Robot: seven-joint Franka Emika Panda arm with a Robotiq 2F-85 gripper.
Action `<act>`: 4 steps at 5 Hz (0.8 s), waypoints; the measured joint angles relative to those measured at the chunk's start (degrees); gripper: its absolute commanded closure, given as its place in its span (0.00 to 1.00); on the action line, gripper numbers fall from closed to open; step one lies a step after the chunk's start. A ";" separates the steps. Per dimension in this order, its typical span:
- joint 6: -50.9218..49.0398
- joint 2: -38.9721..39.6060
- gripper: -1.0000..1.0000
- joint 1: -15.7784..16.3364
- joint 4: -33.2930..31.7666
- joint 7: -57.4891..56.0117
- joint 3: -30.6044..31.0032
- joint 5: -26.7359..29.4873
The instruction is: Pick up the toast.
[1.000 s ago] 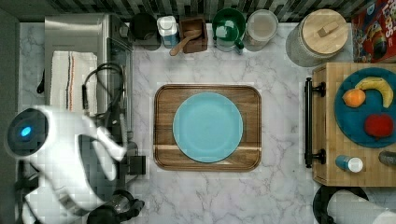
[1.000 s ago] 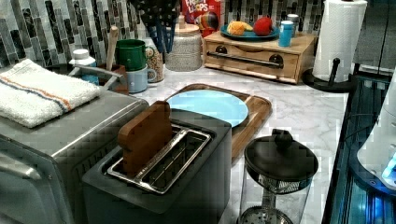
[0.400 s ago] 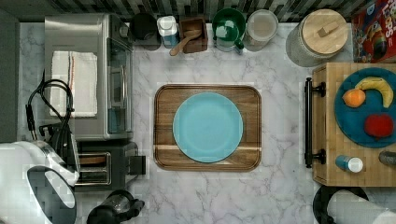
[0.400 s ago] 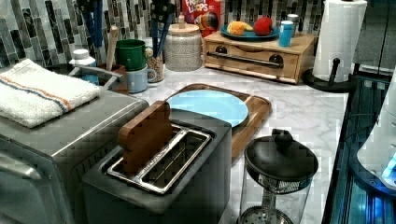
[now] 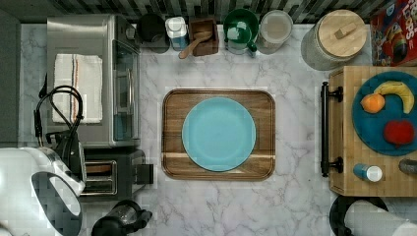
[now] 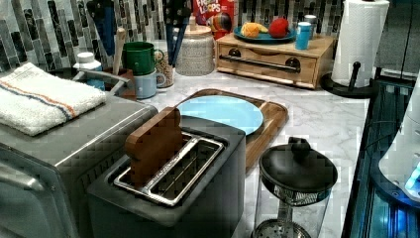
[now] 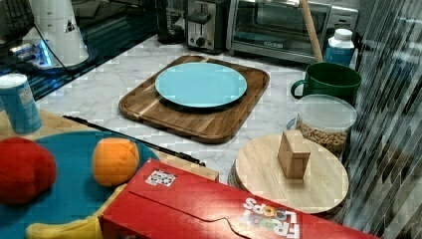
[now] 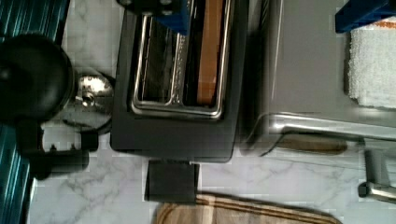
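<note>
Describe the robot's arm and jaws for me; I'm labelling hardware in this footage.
The glossy white, rounded arm has dark grey joint panels and a looping black cable running along it. Its white base bears small dark markings, with a blue glow beside it. In the wrist view, the jaws are blue and blocky.

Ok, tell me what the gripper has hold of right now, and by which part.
Nothing. In the wrist view the blue fingers stand apart above the toaster, and the toast sits untouched in its slot.
</note>
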 measured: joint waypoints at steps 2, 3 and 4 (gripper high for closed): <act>0.73 4.53 0.00 0.13 0.00 8.11 0.20 -0.06; 0.48 6.78 0.00 0.43 -0.17 9.23 0.28 0.00; 0.62 8.77 0.00 0.46 -0.17 9.74 0.78 0.01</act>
